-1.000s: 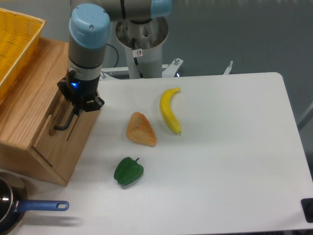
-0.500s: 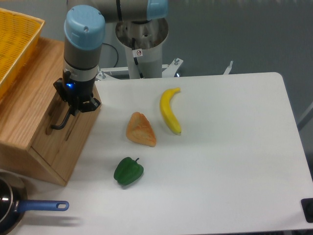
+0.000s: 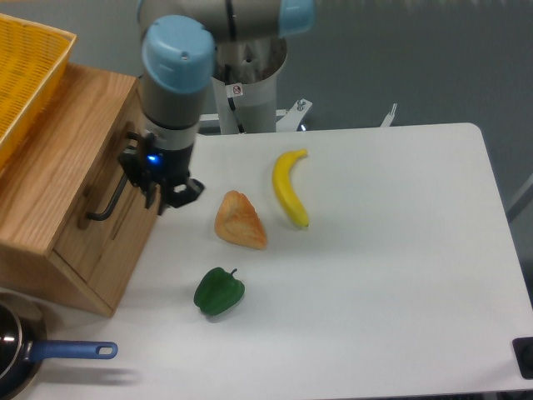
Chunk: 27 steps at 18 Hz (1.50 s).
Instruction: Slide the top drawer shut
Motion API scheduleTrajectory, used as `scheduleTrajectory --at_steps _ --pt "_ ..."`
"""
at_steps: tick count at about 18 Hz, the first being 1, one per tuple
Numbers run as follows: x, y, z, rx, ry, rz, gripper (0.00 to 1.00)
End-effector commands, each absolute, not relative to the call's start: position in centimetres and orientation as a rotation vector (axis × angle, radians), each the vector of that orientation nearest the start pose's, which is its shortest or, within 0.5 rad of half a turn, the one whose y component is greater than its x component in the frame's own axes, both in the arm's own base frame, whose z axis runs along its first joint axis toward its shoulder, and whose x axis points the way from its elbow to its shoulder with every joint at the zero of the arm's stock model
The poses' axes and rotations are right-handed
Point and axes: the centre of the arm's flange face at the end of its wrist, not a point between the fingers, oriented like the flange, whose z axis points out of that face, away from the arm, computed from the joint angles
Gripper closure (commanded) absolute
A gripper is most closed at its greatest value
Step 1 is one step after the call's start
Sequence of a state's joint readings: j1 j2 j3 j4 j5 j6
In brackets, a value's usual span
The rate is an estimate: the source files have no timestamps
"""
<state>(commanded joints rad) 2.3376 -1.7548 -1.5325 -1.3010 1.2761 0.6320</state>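
Observation:
The top drawer (image 3: 98, 218) is a light wooden front with a thin black bar handle (image 3: 109, 198). It sits flush with the face of the wooden cabinet (image 3: 50, 192) at the left of the table. My gripper (image 3: 175, 195) hangs just right of the cabinet's front face, clear of the handle. Its dark fingers stand apart with nothing between them. The blue-capped wrist (image 3: 176, 58) above hides part of the gripper.
A bread piece (image 3: 240, 221), a banana (image 3: 289, 188) and a green pepper (image 3: 219, 291) lie on the white table right of the gripper. A blue-handled pan (image 3: 33, 354) sits at the front left. A yellow basket (image 3: 25, 71) rests on the cabinet top.
The drawer front moved left into the cabinet as my gripper pushed it. My gripper has since drawn back to the right, off the drawer front.

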Motion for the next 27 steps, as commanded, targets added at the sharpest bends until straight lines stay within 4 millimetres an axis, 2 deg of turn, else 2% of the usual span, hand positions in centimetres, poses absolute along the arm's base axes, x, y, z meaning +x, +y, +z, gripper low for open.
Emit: scheduleTrajectory --at_steps 2,3,5,7,11,15,17,20,23,24,27 --pt "-30.8 52.9 42.4 -2.878 -0.151 -0.097 0.17" --pt "-31.7 53.0 41.7 -2.906 -0.147 -0.031 0.09" --pt "-33.4 52.7 40.4 -2.951 -0.172 0.048 0.01" --pt "-35.4 51.9 39.4 -2.977 -0.207 0.075 0.00" --pt "-38.9 49.4 38.9 -3.040 -0.171 0.166 0.00" --pt "-43.2 45.7 38.9 -3.063 0.013 0.186 0.00" --pt "-44.1 44.4 38.0 -3.083 0.086 0.161 0.00" --pt "-47.0 41.0 36.2 -3.114 0.108 0.138 0.00" --pt "-52.0 35.8 35.0 -3.133 0.232 0.120 0.00" --pt "-53.4 34.2 35.2 -3.134 0.268 0.126 0.00" --pt "-55.9 30.8 34.5 -3.144 0.323 0.106 0.00"
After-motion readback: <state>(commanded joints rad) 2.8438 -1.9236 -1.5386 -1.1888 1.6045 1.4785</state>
